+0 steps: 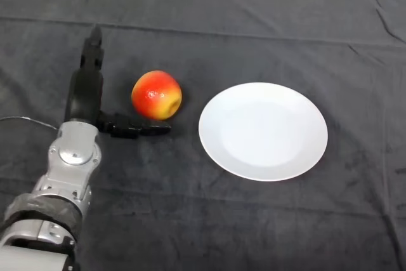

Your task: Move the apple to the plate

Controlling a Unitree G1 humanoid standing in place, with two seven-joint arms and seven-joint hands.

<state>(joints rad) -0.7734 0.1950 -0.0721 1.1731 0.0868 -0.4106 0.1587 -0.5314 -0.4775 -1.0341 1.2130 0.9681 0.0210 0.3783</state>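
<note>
Our hand (85, 96) lies spread left of the apple (157, 95), thumb perhaps touching it; we judge it smooth, firm, best gripped around its middle.

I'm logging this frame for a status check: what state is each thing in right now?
apple: on the dark cloth, left of the plate, not on it, not gripped.
plate: upright on the cloth, empty.
left hand: open, fingers straight beside the apple's left, thumb stretched out just below it.
</note>
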